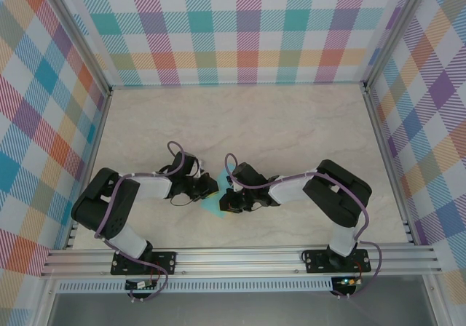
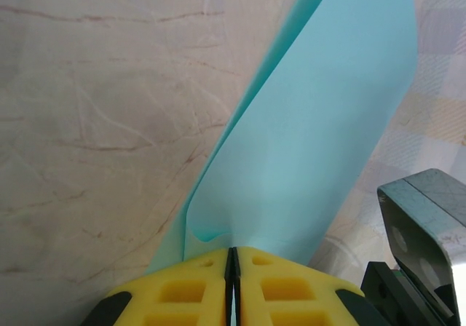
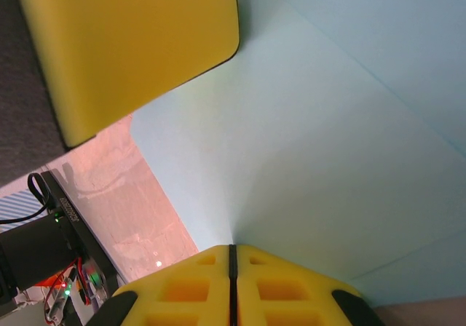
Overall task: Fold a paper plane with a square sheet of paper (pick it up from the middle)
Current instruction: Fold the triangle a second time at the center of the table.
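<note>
The turquoise sheet of paper (image 1: 213, 207) lies between both grippers, on the marble table near its front middle. It is folded into at least two layers with a long crease (image 2: 320, 122); whether it has a paper plane's shape I cannot tell. My left gripper (image 2: 233, 252) is slightly open at the paper's lower edge, yellow pads close together. My right gripper (image 3: 233, 247) is shut on another edge of the sheet (image 3: 328, 144). In the top view the left gripper (image 1: 212, 188) and right gripper (image 1: 231, 199) almost touch. One yellow left finger (image 3: 138, 49) shows close by in the right wrist view.
Plaid walls (image 1: 240, 28) enclose the table (image 1: 240, 122) on three sides. An aluminium rail (image 1: 240, 257) runs along the near edge by the arm bases. A grey metal bracket (image 2: 426, 224) sits at the lower right of the left wrist view.
</note>
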